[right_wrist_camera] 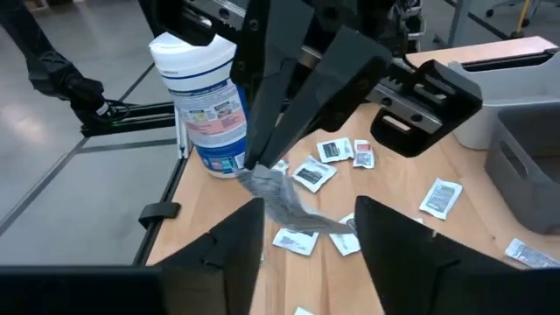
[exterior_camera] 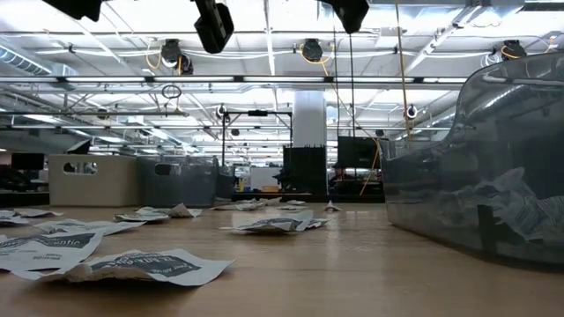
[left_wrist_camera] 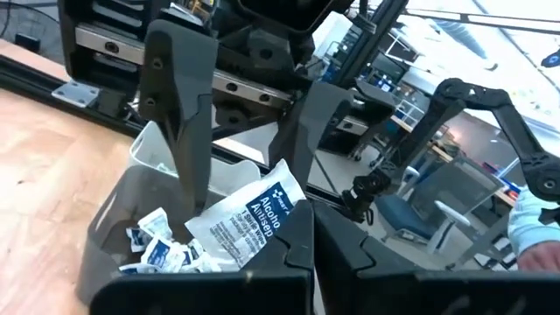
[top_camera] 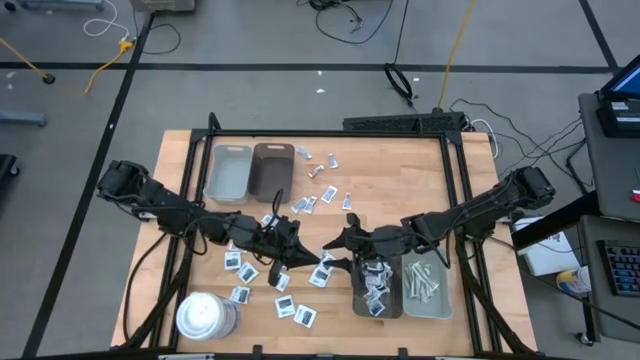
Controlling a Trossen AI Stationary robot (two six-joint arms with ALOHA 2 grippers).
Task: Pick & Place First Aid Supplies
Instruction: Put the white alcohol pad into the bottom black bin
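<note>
Above the table's middle my two grippers face each other. My left gripper (top_camera: 300, 244) (left_wrist_camera: 313, 234) is shut on one white alcohol packet (left_wrist_camera: 249, 219) with dark-blue print, seen crumpled in the right wrist view (right_wrist_camera: 282, 199). My right gripper (top_camera: 336, 242) (right_wrist_camera: 306, 241) is open, with a finger on either side of that packet; whether they touch it I cannot tell. Several more packets (top_camera: 285, 300) lie flat on the wood. Others fill the grey tray (top_camera: 375, 290), and pale strips lie in the tray beside it (top_camera: 425, 285). My left gripper pinches the packet between its two fingertips by one end (right_wrist_camera: 261, 179), with the corner beside the fingers (left_wrist_camera: 294, 229). The fingers come nearly level from the table's left. The packet is lifted clear of the table and sticks out past the fingertips, between my right gripper's fingers.
A large white cylinder (top_camera: 205, 315) (right_wrist_camera: 210, 105) stands at the near left corner. A pale tray (top_camera: 228, 172) and a brown tray (top_camera: 272, 170) sit at the far left. Loose packets (top_camera: 315, 190) are scattered toward the far side. A black frame runs around the table's edges (top_camera: 450, 150).
</note>
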